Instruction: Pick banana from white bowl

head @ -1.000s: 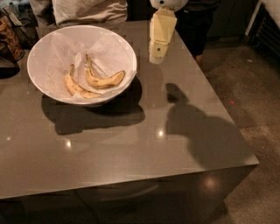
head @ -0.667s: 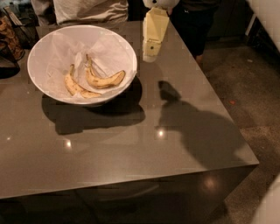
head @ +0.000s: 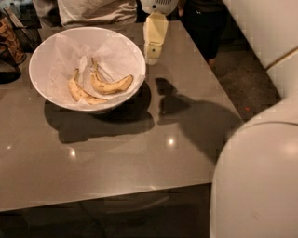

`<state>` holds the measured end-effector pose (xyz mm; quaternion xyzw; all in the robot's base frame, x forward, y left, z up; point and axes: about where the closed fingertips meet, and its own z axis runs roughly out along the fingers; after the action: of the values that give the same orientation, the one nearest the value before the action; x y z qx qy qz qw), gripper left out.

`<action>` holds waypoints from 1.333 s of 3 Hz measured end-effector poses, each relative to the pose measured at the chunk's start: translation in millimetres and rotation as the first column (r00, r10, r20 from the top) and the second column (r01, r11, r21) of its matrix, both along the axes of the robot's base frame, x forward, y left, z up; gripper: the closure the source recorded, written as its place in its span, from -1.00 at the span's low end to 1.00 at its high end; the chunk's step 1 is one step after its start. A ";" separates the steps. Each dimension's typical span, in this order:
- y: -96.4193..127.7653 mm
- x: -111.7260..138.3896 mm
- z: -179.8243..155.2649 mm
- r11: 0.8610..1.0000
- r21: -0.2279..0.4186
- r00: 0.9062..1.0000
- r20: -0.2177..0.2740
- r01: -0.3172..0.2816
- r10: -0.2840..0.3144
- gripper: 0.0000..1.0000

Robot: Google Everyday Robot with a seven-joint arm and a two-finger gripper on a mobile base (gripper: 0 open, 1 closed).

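The white bowl [head: 86, 29], lined with crinkled white paper, stands on the grey table at the back left. The banana [head: 111, 85], plump, curved and yellow with a long stem, lies in the bowl right of centre. A slimmer, paler banana [head: 82, 93] lies to its left. My cream-coloured gripper [head: 152, 58] hangs from the top edge, pointing down, just outside the bowl's right rim and above the table. It holds nothing that I can see.
The grey table [head: 116, 158] has its front edge low in the view and its right edge by the floor. My white arm [head: 260, 181] fills the lower right. A person [head: 95, 10] stands behind the table. A dark basket [head: 10, 37] is at far left.
The gripper has moved left, closer to the bowl's right rim. The white arm has come into view at the lower right. The bananas have not moved.
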<state>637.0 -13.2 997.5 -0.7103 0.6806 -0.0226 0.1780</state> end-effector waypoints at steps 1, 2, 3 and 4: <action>4.4 11.3 -7.3 1.000 0.000 1.000 -0.006 -0.017 0.017 -1.00; 7.1 18.2 -11.3 1.000 0.000 1.000 -0.009 -0.027 0.027 -1.00; 8.3 22.0 -13.3 0.999 0.000 0.999 -0.011 -0.032 0.032 -1.00; 9.1 25.8 -15.2 0.999 -0.001 0.999 -0.012 -0.036 0.036 -1.00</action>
<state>662.8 -4.1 982.3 -0.7226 0.6689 -0.0153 0.1738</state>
